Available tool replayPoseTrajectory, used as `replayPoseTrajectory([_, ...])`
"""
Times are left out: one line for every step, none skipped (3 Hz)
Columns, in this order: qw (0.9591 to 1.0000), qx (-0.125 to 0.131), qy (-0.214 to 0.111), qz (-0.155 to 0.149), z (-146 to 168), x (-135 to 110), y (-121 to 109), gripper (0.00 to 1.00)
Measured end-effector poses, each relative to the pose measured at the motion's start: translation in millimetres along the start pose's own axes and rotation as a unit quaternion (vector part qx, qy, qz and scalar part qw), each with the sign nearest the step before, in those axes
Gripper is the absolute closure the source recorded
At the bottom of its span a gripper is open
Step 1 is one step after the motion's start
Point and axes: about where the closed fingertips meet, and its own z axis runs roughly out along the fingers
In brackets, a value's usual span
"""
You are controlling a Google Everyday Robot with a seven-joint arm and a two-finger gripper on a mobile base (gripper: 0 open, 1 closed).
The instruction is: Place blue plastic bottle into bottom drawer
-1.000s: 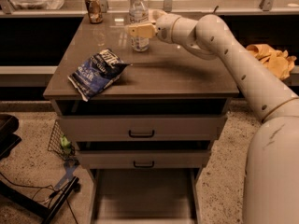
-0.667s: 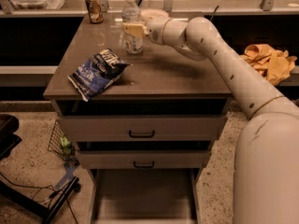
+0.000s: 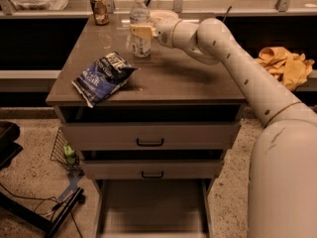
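The blue plastic bottle (image 3: pixel 140 26) stands upright near the back of the cabinet top, clear with a white cap and a white-and-blue label. My gripper (image 3: pixel 140 31) reaches in from the right at the height of the label, its tan fingers (image 3: pixel 143 31) right against the bottle's middle. The bottom drawer (image 3: pixel 151 208) is pulled open below the two shallower drawers, showing a plain grey floor with nothing in it.
A blue foil snack bag (image 3: pixel 103 76) lies at the front left of the cabinet top (image 3: pixel 188 78). A small brown can (image 3: pixel 100 8) stands at the back left corner. Yellow cloth (image 3: pixel 282 66) lies to the right. A black stand and cables sit on the floor at left.
My gripper and the bottle have both shifted left along the back of the cabinet top; the arm has stretched further left.
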Motion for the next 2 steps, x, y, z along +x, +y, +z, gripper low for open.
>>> replayPoseTrajectory([0.9999, 0.009, -0.004, -0.010, -22, -23, -7, 1.00])
replayPoseTrajectory([0.9993, 0.027, -0.014, -0.024, -70, -60, -4, 1.00])
